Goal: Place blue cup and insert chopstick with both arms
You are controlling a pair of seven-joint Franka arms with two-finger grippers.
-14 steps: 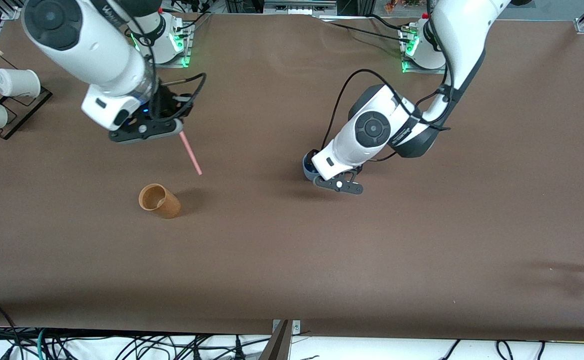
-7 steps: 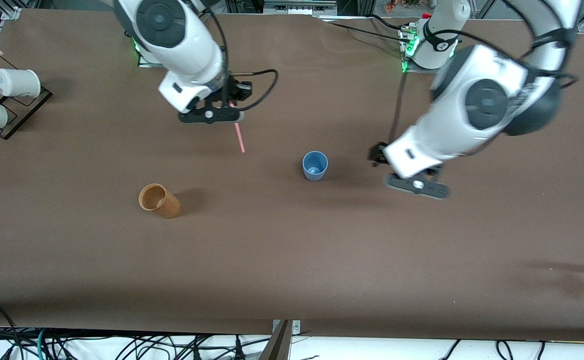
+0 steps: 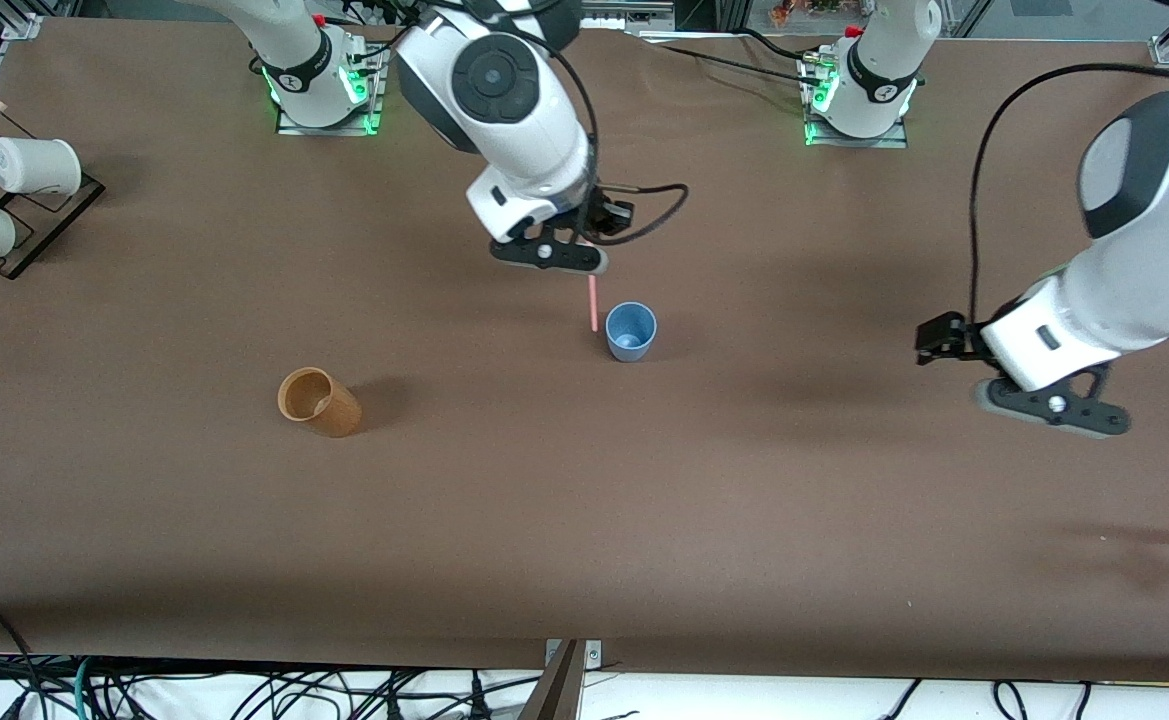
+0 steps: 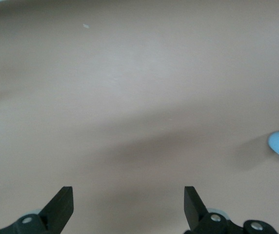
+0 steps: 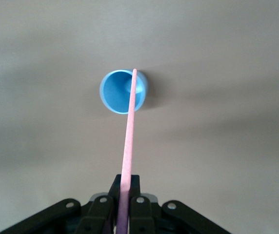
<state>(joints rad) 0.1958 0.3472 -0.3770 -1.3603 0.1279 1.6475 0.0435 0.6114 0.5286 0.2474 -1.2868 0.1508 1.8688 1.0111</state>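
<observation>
We see the brown table (image 3: 584,520) under two white arms. The right arm (image 3: 504,90) reaches to mid-table; its right gripper (image 3: 584,262) is clenched on the pink chopstick (image 3: 593,303), hanging above the blue cup (image 3: 630,331) — in the right wrist view the stick's tip lines up over the cup's mouth. The left arm (image 3: 1134,250) hangs over bare table toward its own end, left gripper (image 4: 129,204) released, fingers wide, holding nothing. The blue cup stands upright mid-table; an orange-brown cup (image 3: 318,401) sits nearer the front camera, toward the right arm's end.

White jointed arms (image 3: 504,90), black cables, black end effectors (image 3: 547,255)
</observation>
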